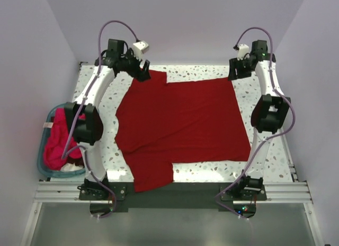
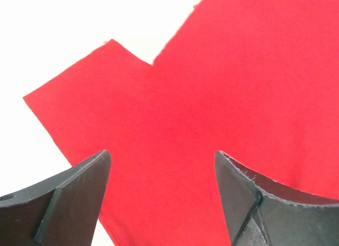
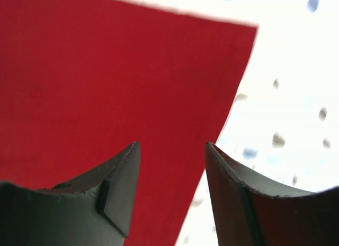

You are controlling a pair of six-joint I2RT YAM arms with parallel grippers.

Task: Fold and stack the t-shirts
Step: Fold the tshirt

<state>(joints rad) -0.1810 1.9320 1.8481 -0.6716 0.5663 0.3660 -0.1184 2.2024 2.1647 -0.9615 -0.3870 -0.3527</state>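
Pale lavender walls (image 1: pixel 175 24) enclose a white speckled counter (image 1: pixel 201 71), seen from above with both arm bases mounted on a metal rail (image 1: pixel 169 192) along the bottom of the frame. A deep crimson short-sleeved cloth t-shirt (image 1: pixel 180 124) is spread flat across the middle of the counter. One sleeve reaches toward the upper left and the other lies at the lower left, where it runs down to the counter's near edge. The straight hem is turned toward the right of the frame.

At the far left a teal plastic basket (image 1: pixel 41 161) is set just beside the counter, and brighter pinkish-red cloth shirts (image 1: pixel 55 143) are bunched inside it.

The left fingers (image 1: pixel 143 72) are placed over the upper-left sleeve. In the left wrist view these dark fingers (image 2: pixel 79 193) are held wide apart with nothing between them. The red sleeve and its notch with the shirt body are seen flat beneath the gap.

The right fingers (image 1: pixel 234 74) are placed at the upper-right corner of the shirt. In the right wrist view these fingers (image 3: pixel 116 188) are parted by a moderate gap and nothing is gripped. The shirt's edge is seen running beneath that gap, with red cloth to the left, speckled counter to the right, and the corner of the cloth near the upper right of the frame.
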